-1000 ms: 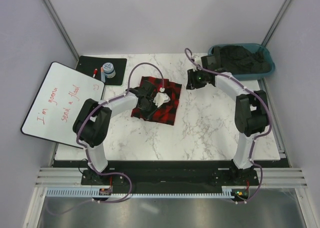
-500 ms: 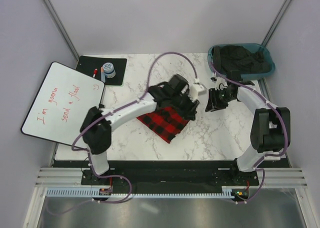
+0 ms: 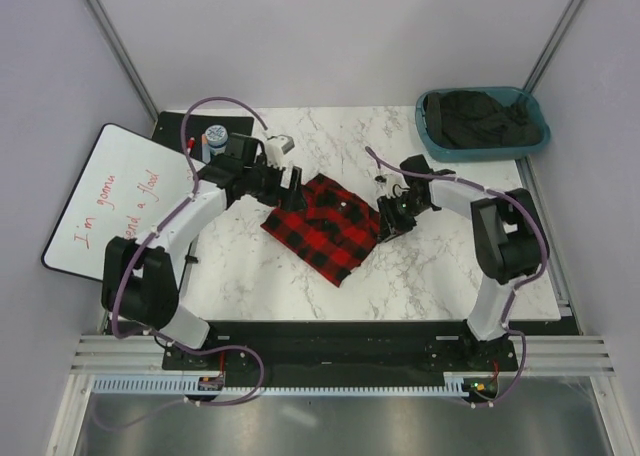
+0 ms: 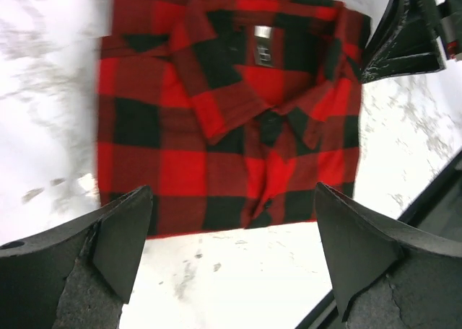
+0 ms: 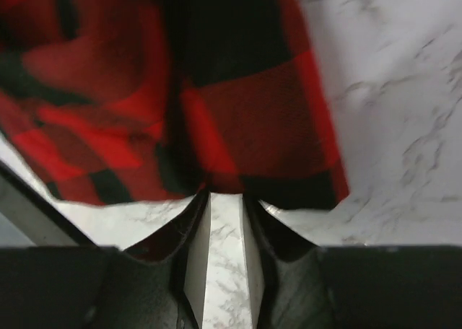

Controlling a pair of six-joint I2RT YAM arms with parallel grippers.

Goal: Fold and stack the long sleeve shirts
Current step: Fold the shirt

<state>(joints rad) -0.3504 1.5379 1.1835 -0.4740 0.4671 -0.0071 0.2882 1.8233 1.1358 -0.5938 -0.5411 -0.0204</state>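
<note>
One of the long sleeve shirts, a red-and-black check flannel, lies folded flat in the middle of the marble table. Its collar and neck label face up. My left gripper hovers just off the shirt's left edge with its fingers spread wide and nothing between them. My right gripper sits low at the shirt's right edge. Its fingertips are a narrow gap apart and touch the hem, with bare marble showing between them.
A teal bin at the back right holds a heap of dark clothing. A whiteboard overhangs the table's left side. Behind it lies a black mat with a small jar and a marker.
My left gripper let go of the shirt, opened wide and rose. The shirt settled flat. My right gripper came down to the hem and its jaws narrowed.
</note>
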